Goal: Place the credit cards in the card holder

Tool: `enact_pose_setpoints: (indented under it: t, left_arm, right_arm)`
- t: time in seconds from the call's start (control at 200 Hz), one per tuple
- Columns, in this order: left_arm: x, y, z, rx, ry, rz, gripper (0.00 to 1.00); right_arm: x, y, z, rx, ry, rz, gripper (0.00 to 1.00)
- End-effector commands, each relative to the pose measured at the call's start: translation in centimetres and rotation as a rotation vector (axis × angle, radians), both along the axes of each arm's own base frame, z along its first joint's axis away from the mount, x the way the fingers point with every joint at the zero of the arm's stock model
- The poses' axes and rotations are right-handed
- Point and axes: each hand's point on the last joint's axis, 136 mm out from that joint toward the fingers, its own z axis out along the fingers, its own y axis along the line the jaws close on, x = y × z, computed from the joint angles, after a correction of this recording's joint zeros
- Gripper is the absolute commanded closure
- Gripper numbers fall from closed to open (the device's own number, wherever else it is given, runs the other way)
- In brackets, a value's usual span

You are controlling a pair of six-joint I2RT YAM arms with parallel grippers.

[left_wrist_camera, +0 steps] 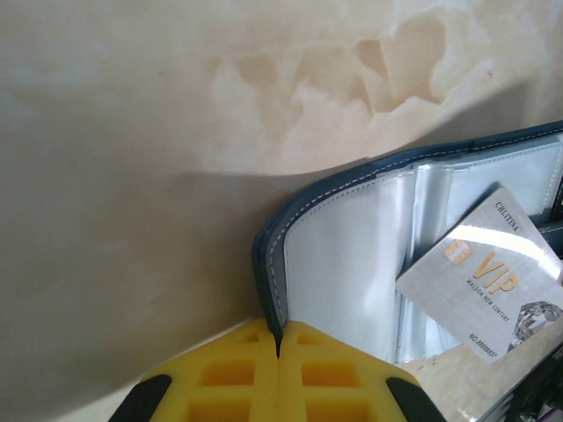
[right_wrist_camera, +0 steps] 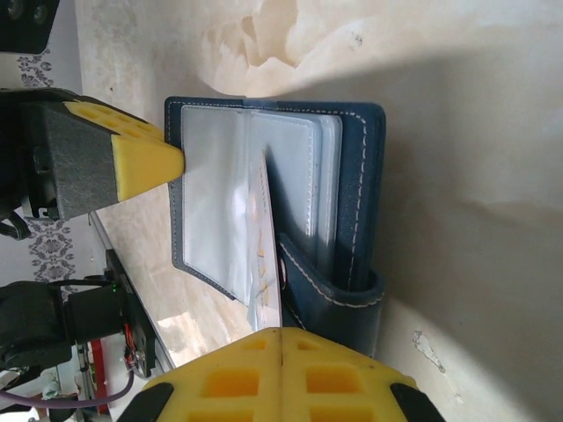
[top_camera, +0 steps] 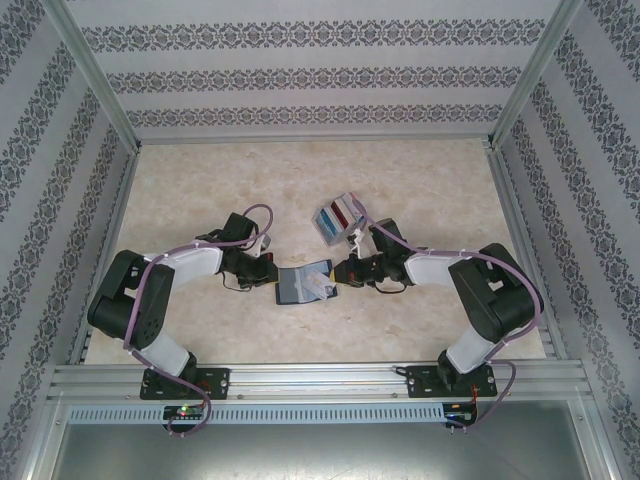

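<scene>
The navy-blue card holder (top_camera: 303, 284) lies open on the table between both arms, its clear sleeves (left_wrist_camera: 352, 255) facing up. My left gripper (left_wrist_camera: 278, 338) is shut on the edge of the holder's left cover (left_wrist_camera: 266, 264). A white VIP credit card (left_wrist_camera: 482, 286) lies slanted over the sleeves, its free end clear above them. My right gripper (right_wrist_camera: 281, 332) is shut on the near end of that card (right_wrist_camera: 266, 255), which shows edge-on beside the holder's snap strap (right_wrist_camera: 317, 286). From above, the left gripper (top_camera: 270, 270) and right gripper (top_camera: 343, 272) flank the holder.
A pale rack (top_camera: 338, 215) holding several coloured cards stands just behind the right gripper. Patterned walls and metal rails (top_camera: 320, 378) enclose the marbled table. The left arm's yellow finger (right_wrist_camera: 145, 158) touches the holder's far cover in the right wrist view.
</scene>
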Motion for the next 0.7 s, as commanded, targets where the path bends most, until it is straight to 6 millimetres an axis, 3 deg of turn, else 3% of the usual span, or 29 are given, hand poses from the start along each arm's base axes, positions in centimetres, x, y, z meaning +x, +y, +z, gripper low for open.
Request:
enact_pose_setpoints:
  t: [0.0, 0.415, 0.694]
  left_arm:
    - [-0.1, 0.7, -0.6, 0.033, -0.002, -0.007, 1.00]
    - [0.0, 0.4, -1.0, 0.011, -0.003, -0.003, 1.00]
    - [-0.3, 0.6, -1.3, 0.019, -0.002, 0.003, 1.00]
  right_arm:
    - [0.6, 0.4, -0.1, -0.002, -0.019, 0.007, 1.00]
    - [1.1, 2.1, -0.5, -0.058, -0.060, 0.018, 1.00]
    - [2.5, 1.4, -1.0, -0.085, -0.074, -0.090, 1.00]
